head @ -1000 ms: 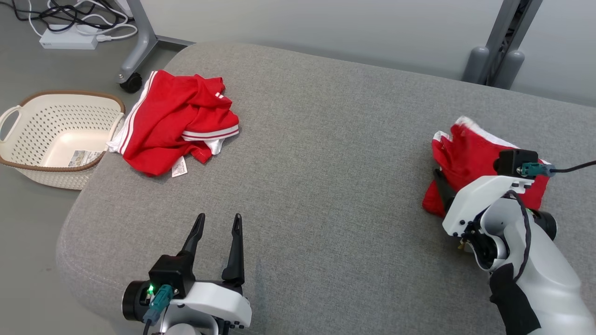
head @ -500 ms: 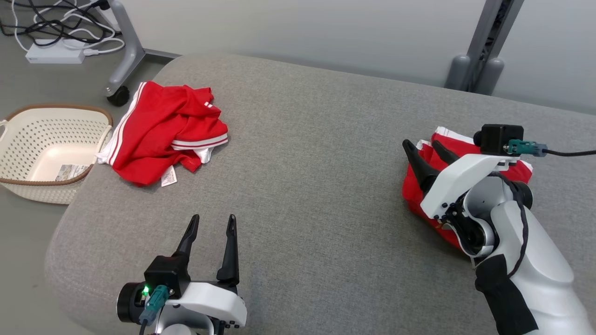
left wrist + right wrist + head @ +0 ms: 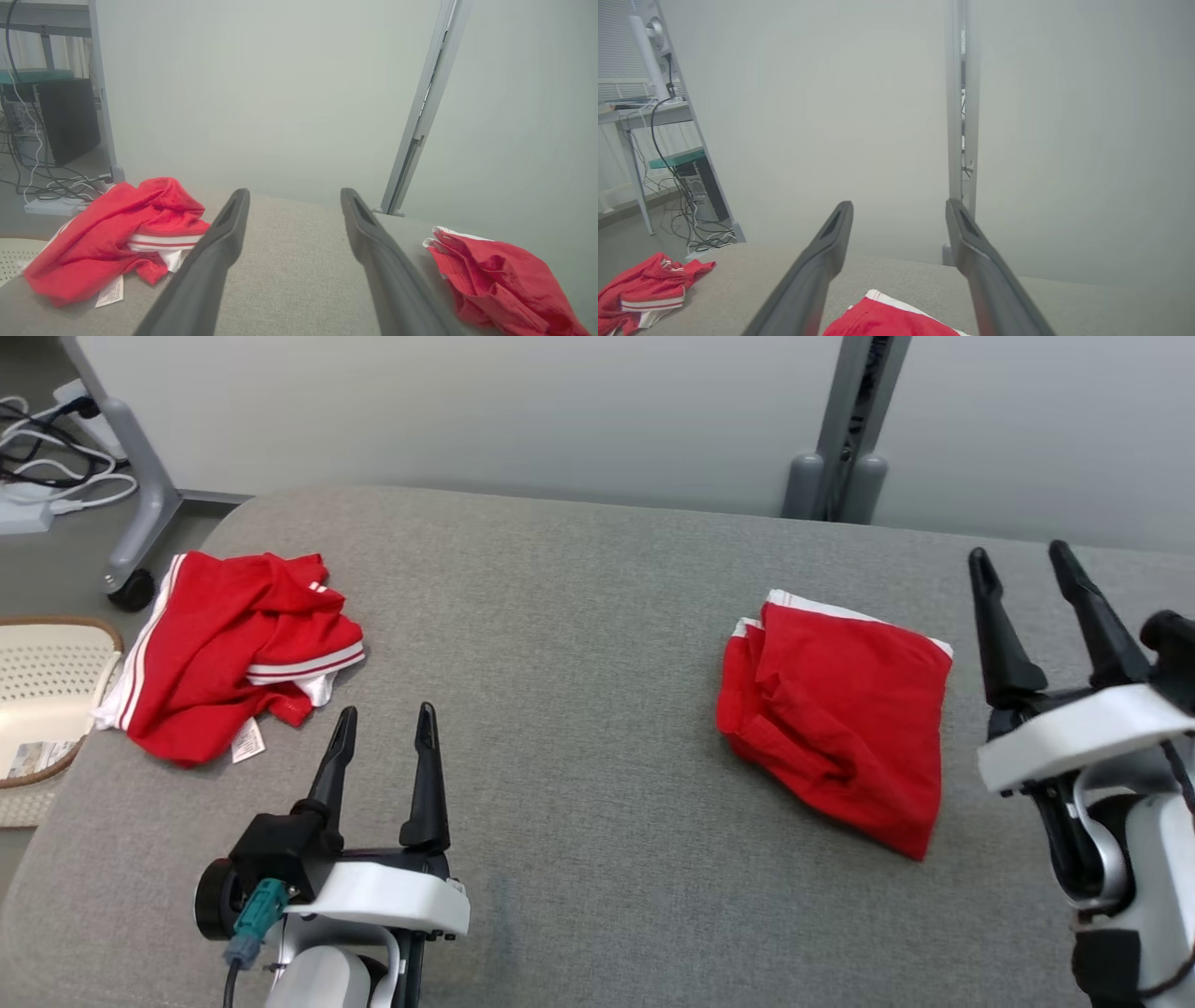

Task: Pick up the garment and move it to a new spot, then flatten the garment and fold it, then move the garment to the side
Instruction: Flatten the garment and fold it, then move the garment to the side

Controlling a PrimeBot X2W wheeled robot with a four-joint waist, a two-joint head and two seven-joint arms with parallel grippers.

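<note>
A folded garment (image 3: 840, 709) (red, white trim at the far edge) is laid flat on the grey counter (image 3: 597, 616), right of centre. The right hand (image 3: 1018, 553) is held just beside it on its right, not touching, fingers spread wide and empty. The left hand (image 3: 386, 710) is kept near the front edge, well apart from it, likewise wide and empty. A crumpled garment (image 3: 224, 635) is seen at the counter's left end, beside a basket (image 3: 56, 658).
</note>
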